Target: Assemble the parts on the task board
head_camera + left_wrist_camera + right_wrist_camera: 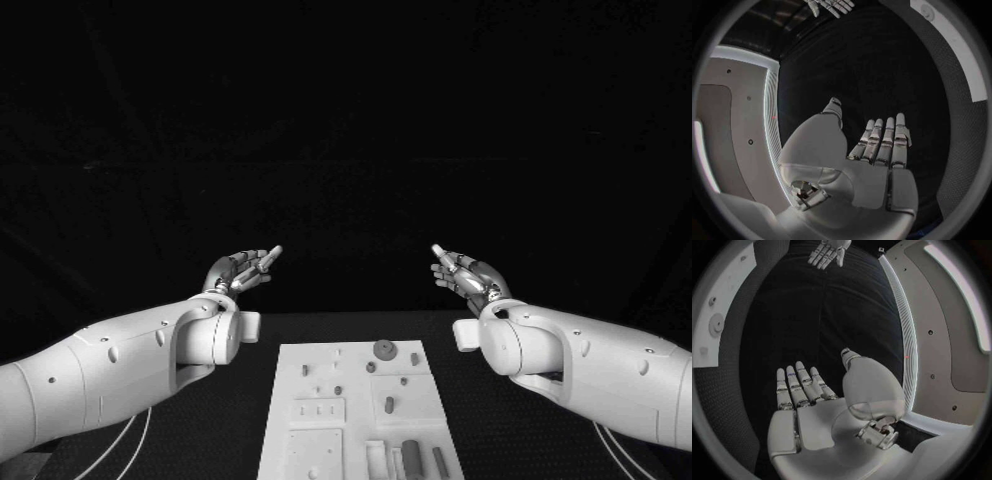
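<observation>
Both the left hand (241,271) and the right hand (464,274) hang released and empty above the far end of the board (286,420) on the worktop (216,425), whose small parts (385,349) look light, stiff and best pinched by their sides.

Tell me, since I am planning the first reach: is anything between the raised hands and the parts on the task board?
Nothing visible is. The left hand and right hand are raised, empty, above the far end of the task board; only open space lies between them and the parts lying on it.
</observation>
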